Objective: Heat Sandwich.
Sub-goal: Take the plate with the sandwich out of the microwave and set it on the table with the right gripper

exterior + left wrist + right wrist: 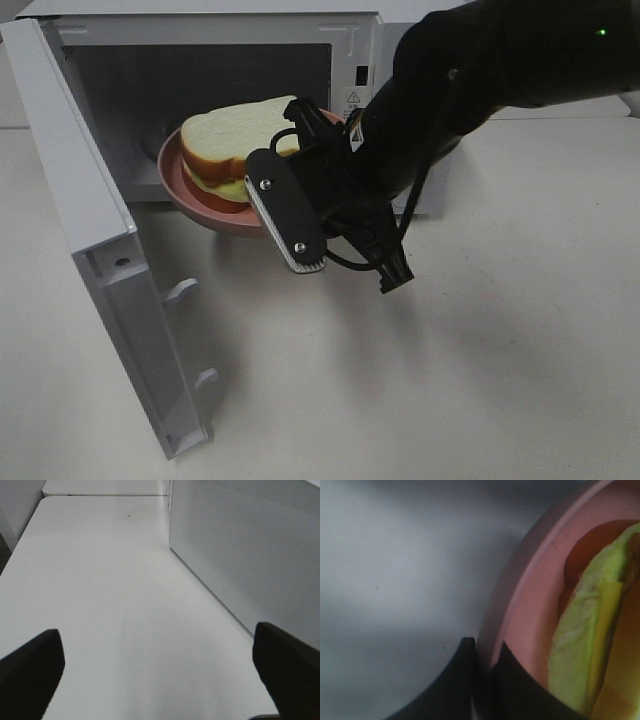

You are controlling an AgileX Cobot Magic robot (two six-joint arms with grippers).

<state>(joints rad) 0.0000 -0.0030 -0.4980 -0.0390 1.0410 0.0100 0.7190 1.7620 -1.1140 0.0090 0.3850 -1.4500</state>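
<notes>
- Right gripper (482, 672): fingers clamped on the rim of the pink plate (520, 595).
- Sandwich (240, 140): lies on the plate, held at the microwave (200, 50) opening, door (110, 270) swung wide.
- Left gripper (160, 667): fingers spread wide apart over the bare white table (100, 580), beside the microwave's open door, holding nothing.
</notes>
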